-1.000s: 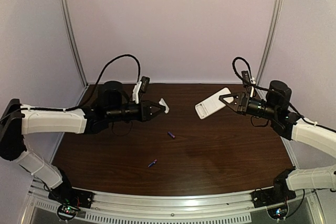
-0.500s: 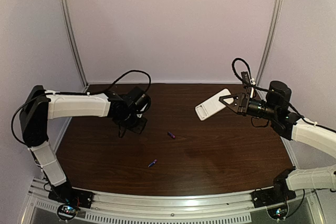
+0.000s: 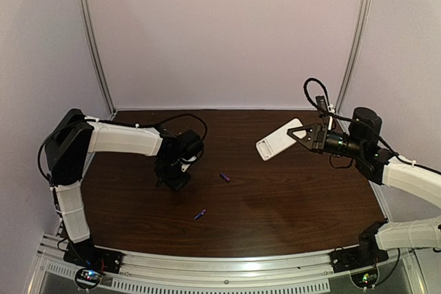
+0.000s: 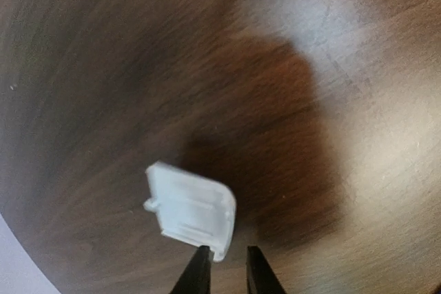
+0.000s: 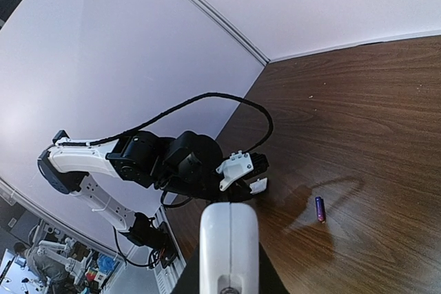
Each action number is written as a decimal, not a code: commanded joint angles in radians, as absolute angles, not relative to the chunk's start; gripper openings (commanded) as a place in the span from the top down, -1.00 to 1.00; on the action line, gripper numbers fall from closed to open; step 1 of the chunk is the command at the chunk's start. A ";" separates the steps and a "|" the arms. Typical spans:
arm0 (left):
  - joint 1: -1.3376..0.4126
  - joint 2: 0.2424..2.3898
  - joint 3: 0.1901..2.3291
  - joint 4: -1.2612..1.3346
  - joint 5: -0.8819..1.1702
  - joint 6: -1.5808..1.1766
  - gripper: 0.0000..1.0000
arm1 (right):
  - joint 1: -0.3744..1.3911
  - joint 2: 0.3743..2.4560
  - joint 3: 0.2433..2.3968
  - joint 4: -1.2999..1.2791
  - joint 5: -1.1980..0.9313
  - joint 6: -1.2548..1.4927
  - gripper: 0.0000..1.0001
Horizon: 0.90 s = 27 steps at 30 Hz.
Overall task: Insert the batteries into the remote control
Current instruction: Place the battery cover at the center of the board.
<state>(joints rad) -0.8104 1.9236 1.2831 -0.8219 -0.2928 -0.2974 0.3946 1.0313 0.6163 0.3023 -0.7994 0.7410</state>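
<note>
My right gripper [image 3: 298,133] is shut on the white remote control [image 3: 279,138] and holds it in the air at the right, its narrow end facing the right wrist camera [image 5: 229,242]. Two purple-blue batteries lie on the table: one near the middle [image 3: 224,177], also in the right wrist view [image 5: 320,209], and one nearer the front [image 3: 200,214]. My left gripper [image 3: 173,182] points down at the table on the left. In its wrist view [image 4: 224,266] the jaws stand slightly apart. A small white battery cover [image 4: 189,211] lies at their tips, its corner against the left finger.
The dark wooden table [image 3: 289,197] has white walls and metal posts at the back and sides. The left arm's black cable loops above its wrist [image 3: 186,118]. The battery cover also shows under the left gripper in the right wrist view [image 5: 258,185].
My left arm has swung from pointing at the centre, with the cover raised in its tips, down to the table on the left. The right arm and remote have barely moved.
</note>
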 commanded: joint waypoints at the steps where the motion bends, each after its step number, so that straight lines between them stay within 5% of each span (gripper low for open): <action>1: -0.815 1.944 1.311 -0.823 -0.222 -0.247 0.49 | 0.390 1.028 0.612 0.310 -0.820 0.747 1.00; 10: -0.815 1.836 1.343 -0.745 -0.107 -0.207 -0.18 | 0.390 1.025 0.613 0.277 -0.829 0.726 1.00; 17: -0.813 1.541 1.168 -0.341 0.307 -0.098 -0.45 | 0.390 1.042 0.628 0.263 -0.933 0.702 1.00; 27: -0.828 1.507 1.111 0.089 0.746 -0.243 -0.31 | 0.436 1.092 0.674 0.273 -1.106 0.689 1.00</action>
<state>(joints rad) -0.8127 1.4528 1.1202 -0.1272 0.5350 -0.1734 0.4099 1.0847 0.6212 0.2607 -1.0130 0.7086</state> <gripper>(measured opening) 0.671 0.165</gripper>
